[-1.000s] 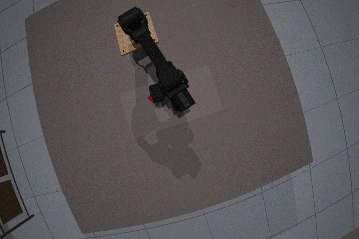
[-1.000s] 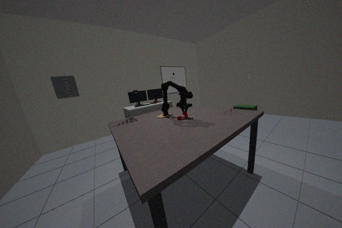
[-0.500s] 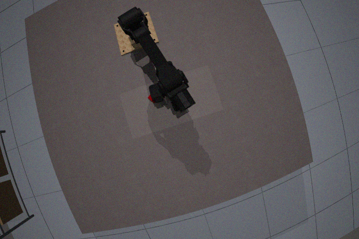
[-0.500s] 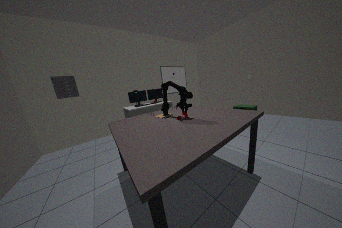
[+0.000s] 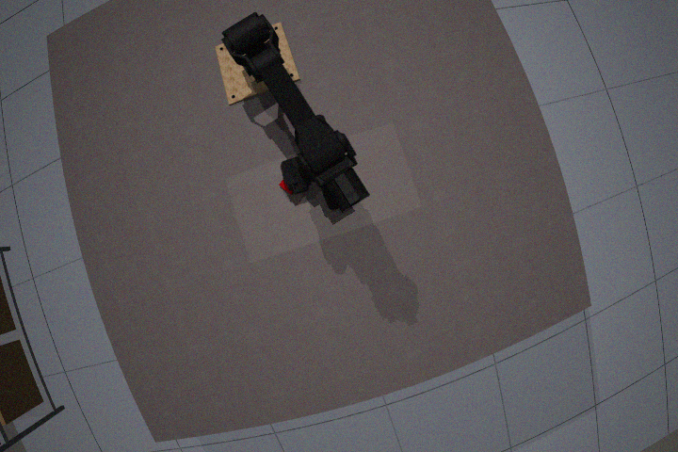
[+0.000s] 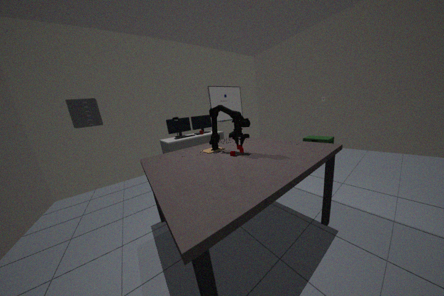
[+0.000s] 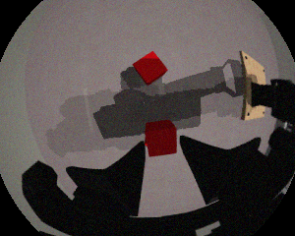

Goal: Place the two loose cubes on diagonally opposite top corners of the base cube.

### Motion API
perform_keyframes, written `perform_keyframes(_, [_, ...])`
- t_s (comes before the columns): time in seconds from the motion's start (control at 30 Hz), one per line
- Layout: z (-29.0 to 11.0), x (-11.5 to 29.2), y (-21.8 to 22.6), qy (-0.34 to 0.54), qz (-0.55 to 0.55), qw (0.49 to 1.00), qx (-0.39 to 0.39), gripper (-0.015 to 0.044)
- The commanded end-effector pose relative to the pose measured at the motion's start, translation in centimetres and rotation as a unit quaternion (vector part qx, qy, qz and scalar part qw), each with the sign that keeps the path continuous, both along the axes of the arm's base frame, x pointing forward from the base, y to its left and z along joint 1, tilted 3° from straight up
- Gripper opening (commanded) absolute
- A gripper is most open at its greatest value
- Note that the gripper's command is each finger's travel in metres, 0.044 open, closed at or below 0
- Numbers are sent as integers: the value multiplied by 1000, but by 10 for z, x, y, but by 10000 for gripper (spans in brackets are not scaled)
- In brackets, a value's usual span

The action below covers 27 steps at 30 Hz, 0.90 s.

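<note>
- Red cube sits between the tips of the pincer, whose fingers stand apart with a sliver of gap on each side, gripping nothing.
- Second red cube lies farther ahead of the pincer on the bench, turned at an angle, well apart from the first.
- Tan mounting plate sits off to the pincer's right, under the arm's foot.
- From the top view, only a red edge shows beside the wrist.
</note>
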<state>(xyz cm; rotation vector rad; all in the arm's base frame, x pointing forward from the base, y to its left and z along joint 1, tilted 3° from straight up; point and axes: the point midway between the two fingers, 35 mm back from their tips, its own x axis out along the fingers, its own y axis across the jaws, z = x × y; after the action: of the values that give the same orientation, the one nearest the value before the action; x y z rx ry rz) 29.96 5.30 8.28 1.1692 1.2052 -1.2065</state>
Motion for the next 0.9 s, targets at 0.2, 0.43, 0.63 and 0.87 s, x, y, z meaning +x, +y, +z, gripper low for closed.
perform_keyframes(0.2, [18, 1, 1, -3, 0, 1000, 1, 205])
perform_keyframes(0.43, [23, 1, 1, -3, 0, 1000, 1, 205])
perform_keyframes(0.63, [36, 5, -28, -1, 78, 997, -1, 265])
perform_keyframes(0.87, [60, 5, -73, 3, 197, 980, -2, 265])
